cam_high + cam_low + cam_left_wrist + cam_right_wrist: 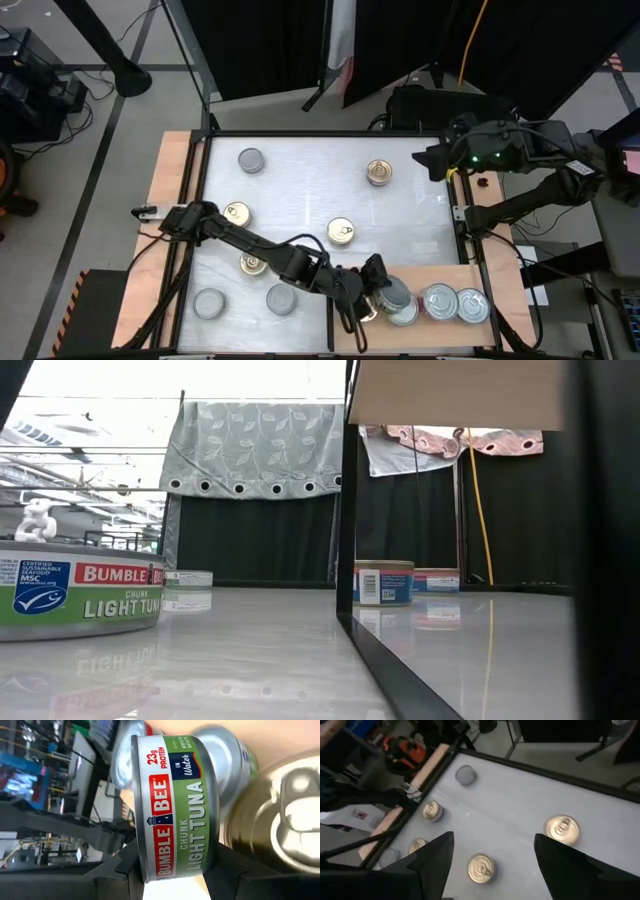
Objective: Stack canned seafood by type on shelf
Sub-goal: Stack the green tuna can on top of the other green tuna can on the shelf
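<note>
Held tin: I see a Bumble Bee tuna tin clamped by its top and bottom between the left claw's fingers, over the left end of the wooden shelf.
Left claw: grasping that tin, right beside a gold-topped tin on the shelf.
Shelf tins: from above I count about four in a row at the board's front edge; the nearest ones overlap under the claw, two stand clear.
Gold tops on the table: four.
Silver tops on the table: three.
Right claw: released, fingers apart, raised near the table's far right corner, well apart from the shelf.
</note>
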Robot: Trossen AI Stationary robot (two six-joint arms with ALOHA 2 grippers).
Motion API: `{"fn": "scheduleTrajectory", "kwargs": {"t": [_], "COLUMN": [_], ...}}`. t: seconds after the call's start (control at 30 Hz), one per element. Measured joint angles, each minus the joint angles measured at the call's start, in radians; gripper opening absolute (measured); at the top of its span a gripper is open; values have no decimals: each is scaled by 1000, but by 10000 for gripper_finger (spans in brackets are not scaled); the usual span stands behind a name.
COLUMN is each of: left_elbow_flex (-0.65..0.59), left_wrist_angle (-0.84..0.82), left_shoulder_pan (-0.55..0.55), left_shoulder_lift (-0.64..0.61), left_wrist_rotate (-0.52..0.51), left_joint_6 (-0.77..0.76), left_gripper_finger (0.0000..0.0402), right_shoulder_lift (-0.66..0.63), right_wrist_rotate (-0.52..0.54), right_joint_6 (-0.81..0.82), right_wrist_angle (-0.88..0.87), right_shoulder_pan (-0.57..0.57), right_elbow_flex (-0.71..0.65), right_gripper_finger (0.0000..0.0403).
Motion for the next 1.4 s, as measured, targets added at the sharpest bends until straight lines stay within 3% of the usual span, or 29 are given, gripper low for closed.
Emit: {"fn": "scheduleTrajectory", "kwargs": {"t": [0.7,1.03,1.4], "left_elbow_flex": [0,4,38], "left_wrist_angle": [25,57,17], "left_shoulder_pan": [13,29,30], "left_shoulder_lift": [0,-8,-9], "left_wrist_rotate": [46,48,54], "left_joint_6": [14,-16,-36], "left_gripper_finger": [165,268,279], "right_shoulder_lift": [13,13,13], "right_wrist_rotate": [0,0,-1], "right_joint_6": [-60,-79,-81], "right_wrist_angle": [7,6,-11], "right_shoulder_pan": [0,0,0], "right_elbow_flex": [0,0,0], "right_gripper_finger": [267,267,267]}}
